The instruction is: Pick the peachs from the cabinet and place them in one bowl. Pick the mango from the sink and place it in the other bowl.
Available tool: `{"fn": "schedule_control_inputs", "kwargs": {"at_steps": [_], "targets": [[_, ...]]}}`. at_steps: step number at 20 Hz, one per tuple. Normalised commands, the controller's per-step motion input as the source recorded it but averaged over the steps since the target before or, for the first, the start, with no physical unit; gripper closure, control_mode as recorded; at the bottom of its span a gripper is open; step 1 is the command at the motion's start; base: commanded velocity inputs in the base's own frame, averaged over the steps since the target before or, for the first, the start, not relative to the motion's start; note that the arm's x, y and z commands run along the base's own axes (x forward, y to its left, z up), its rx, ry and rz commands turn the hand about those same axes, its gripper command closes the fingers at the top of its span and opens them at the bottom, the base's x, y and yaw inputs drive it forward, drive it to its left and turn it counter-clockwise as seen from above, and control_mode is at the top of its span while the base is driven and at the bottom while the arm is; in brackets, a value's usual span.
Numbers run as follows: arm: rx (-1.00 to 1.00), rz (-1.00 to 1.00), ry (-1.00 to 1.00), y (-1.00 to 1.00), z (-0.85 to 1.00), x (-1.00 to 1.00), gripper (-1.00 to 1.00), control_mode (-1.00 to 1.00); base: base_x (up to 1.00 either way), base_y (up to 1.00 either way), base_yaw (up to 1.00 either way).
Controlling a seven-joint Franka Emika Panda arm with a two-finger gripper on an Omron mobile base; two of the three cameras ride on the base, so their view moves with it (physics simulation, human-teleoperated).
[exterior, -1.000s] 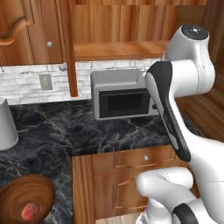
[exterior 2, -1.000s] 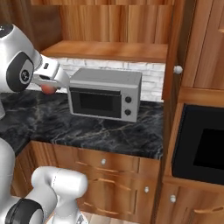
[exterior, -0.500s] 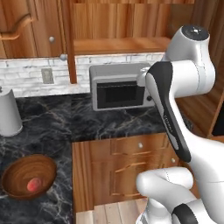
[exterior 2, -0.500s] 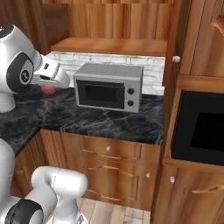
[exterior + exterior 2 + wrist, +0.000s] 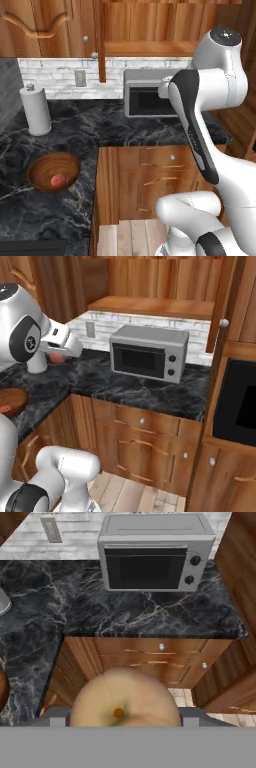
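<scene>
- A peach (image 5: pixel 58 357) sits at the gripper (image 5: pixel 61 355), partly hidden by the white hand.
- A wooden bowl (image 5: pixel 12 401) rests at the counter's (image 5: pixel 145 390) left edge.
- A microwave (image 5: pixel 149 352) stands under the cabinet (image 5: pixel 150 306) shelf.

Home kitchen, wooden cabinets (image 5: pixel 150 426), black marble counter (image 5: pixel 150 388), steel microwave (image 5: pixel 149 352), white tile backsplash (image 5: pixel 55 75)

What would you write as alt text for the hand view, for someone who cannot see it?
A pale orange peach sits clamped in the robot's claw at the bottom, close to the camera. Beyond it lie a black marble counter with a silver microwave, and wooden drawers beneath.
</scene>
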Motion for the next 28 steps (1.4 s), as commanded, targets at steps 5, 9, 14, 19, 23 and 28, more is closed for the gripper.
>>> {"fn": "schedule_control_inputs", "kwargs": {"at_steps": [5,9,14,19,23,28], "targets": [[0.00,0.00,0.00,0.00,0.00,0.00,1.00,1.00,-0.32,0.00,0.47],[0.00,0.00,0.00,0.00,0.00,0.00,1.00,1.00,-0.29,0.00,0.51],[0.00,0.00,0.00,0.00,0.00,0.00,1.00,1.00,-0.24,0.00,0.53],[0.00,0.00,0.00,0.00,0.00,0.00,1.00,1.00,-0.21,0.00,0.53],[0.00,0.00,0.00,0.00,0.00,0.00,1.00,1.00,-0.20,0.00,0.54],[0.00,0.00,0.00,0.00,0.00,0.00,1.00,1.00,-0.20,0.00,0.55]]}}
